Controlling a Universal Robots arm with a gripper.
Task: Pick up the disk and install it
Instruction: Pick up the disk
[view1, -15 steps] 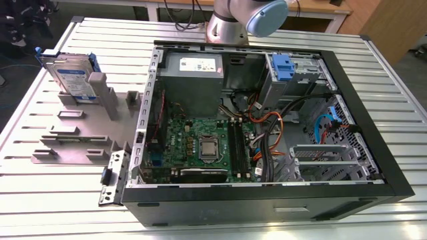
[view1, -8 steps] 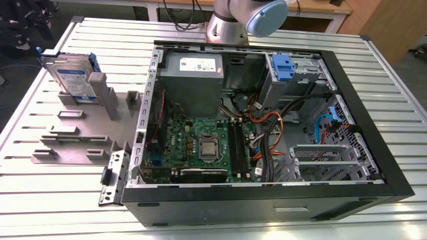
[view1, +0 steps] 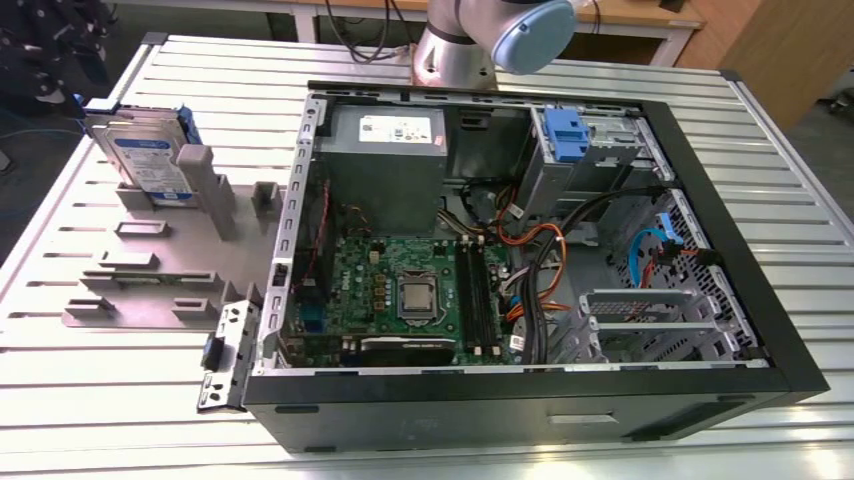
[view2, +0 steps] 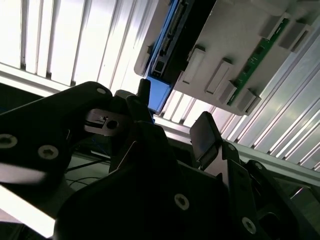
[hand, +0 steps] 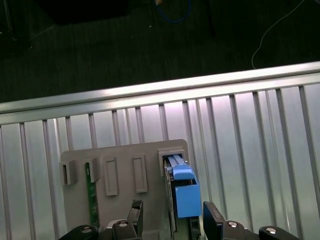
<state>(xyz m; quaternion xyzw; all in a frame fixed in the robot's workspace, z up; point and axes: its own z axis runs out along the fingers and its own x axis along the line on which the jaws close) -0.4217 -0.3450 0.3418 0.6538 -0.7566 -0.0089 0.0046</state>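
Observation:
The disk stands on edge in a grey holder plate on the slatted table, at the exterior view's left of the open computer case. It is silver with a white-and-blue label and blue rails. In the first wrist view its blue end tab points up between my fingers, and my gripper is open with one fingertip on each side, apart from the tab. The second wrist view shows the same blue tab just beyond my open gripper.
The open computer case fills the middle of the table, with a grey power supply and a drive bay carrying a blue bracket at its far side. A green memory stick sits in the holder plate. The table edge lies beyond the holder.

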